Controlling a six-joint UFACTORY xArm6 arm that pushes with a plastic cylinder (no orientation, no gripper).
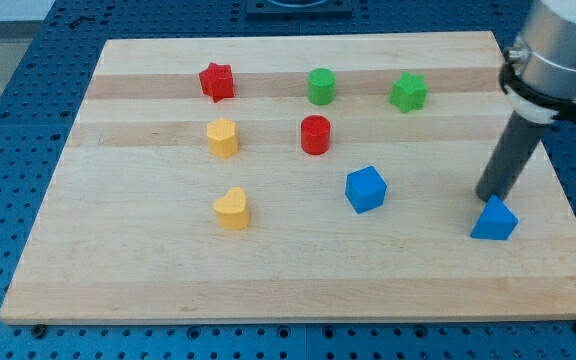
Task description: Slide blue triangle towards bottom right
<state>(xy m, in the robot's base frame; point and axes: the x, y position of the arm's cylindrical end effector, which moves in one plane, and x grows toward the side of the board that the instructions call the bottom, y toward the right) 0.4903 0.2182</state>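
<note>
In the camera view, the blue triangle sits at the lower right of the wooden surface. My tip touches its upper left edge. There is no pincer, only a bare rod. The blue cube lies well to the left.

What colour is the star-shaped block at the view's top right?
Green; the star block shows clearly in the camera view.

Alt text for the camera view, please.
My tip touches the blue triangle from the view's top-left, near the wooden board's right edge. A blue cube, plus red, green and yellow blocks, lie further left.
</note>
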